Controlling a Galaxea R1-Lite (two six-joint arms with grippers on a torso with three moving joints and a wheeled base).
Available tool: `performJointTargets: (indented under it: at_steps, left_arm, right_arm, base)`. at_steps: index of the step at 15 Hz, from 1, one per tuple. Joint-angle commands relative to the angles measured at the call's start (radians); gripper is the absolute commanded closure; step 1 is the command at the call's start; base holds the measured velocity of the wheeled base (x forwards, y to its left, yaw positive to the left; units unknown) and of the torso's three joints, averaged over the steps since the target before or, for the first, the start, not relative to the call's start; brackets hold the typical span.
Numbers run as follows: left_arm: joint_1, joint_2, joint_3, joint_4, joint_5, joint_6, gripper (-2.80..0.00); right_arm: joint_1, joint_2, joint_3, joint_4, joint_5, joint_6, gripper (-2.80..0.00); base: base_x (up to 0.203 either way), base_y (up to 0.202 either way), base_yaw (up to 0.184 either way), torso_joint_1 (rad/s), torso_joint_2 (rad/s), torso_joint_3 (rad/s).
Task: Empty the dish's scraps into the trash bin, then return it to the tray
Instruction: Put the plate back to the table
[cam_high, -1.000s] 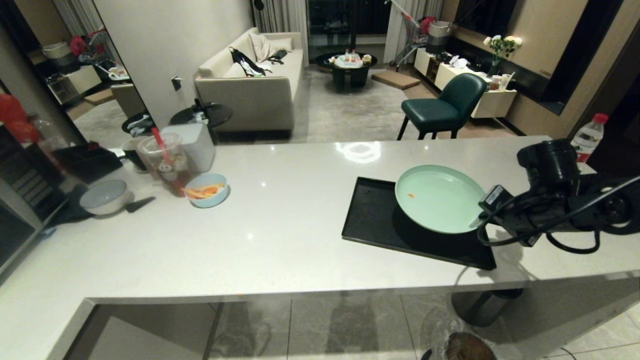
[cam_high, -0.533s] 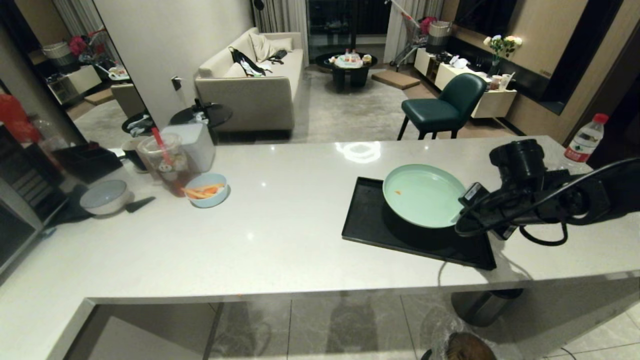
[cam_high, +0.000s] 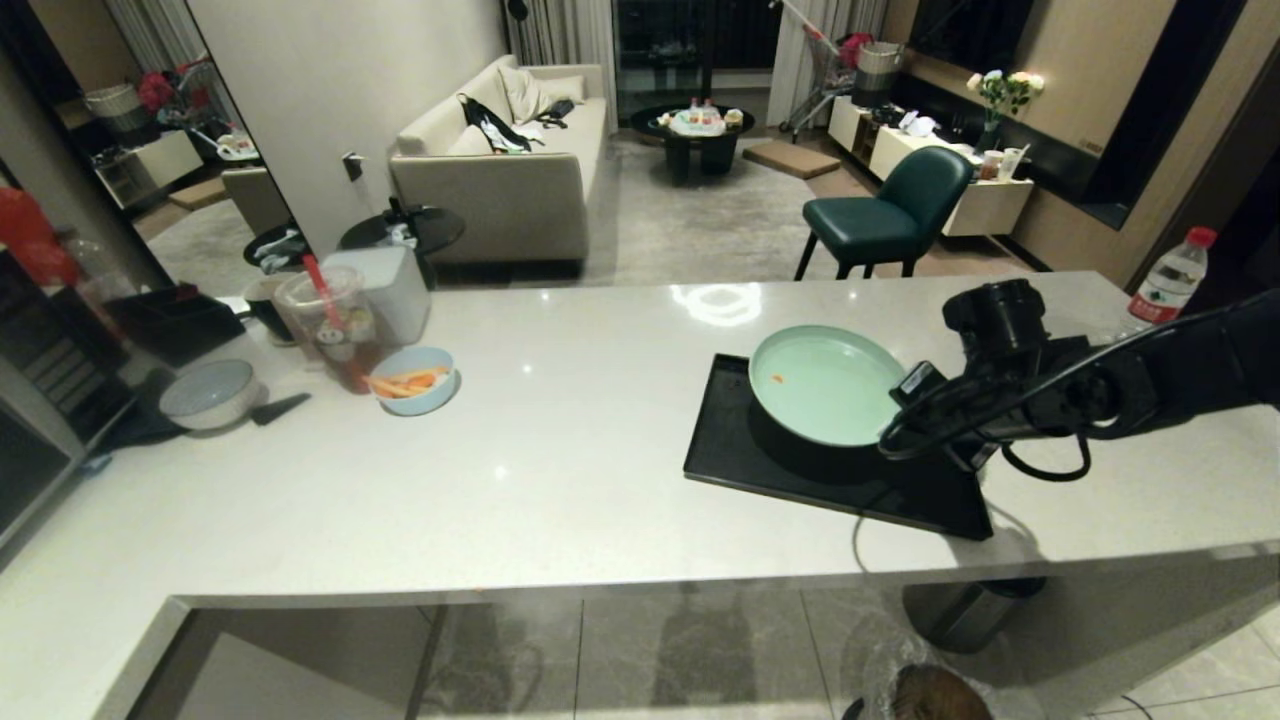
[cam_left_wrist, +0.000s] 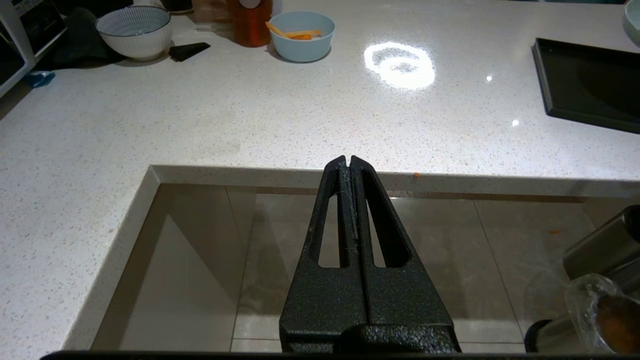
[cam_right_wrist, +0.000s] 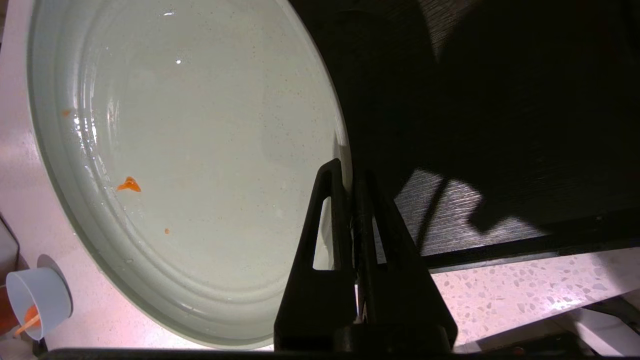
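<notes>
Right gripper (cam_right_wrist: 350, 172) pinching mint-green plate (cam_high: 820, 385) rim, tilted above black tray (cam_high: 740, 440); thin edge-grip risks slip, clatter

The right arm is stretched in from the right side, its forearm nearly level and cables looped beneath the wrist. The right gripper (cam_right_wrist: 350, 167) is clamped on the rim of the dish (cam_right_wrist: 200, 150), which is carried just ahead of the fingertips. The left gripper (cam_left_wrist: 350, 161) is held pressed together with nothing between its fingers.
</notes>
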Motion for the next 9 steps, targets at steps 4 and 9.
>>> performJointTargets:
  at_steps: [4, 9]
  left_arm:
    - [0.0, 0.001, 0.0, -0.001, 0.0, -0.001, 0.0]
    - [0.0, 0.001, 0.0, -0.001, 0.0, -0.001, 0.0]
  right_arm:
    - [0.005, 0.06, -0.005, -0.007, -0.044, 0.007, 0.0]
    - [0.015, 0.095, -0.007, -0.01, -0.051, 0.006, 0.0]
  base:
    - [0.0, 0.0, 0.0, 0.0, 0.0, 0.0]
    - [0.0, 0.0, 0.0, 0.0, 0.0, 0.0]
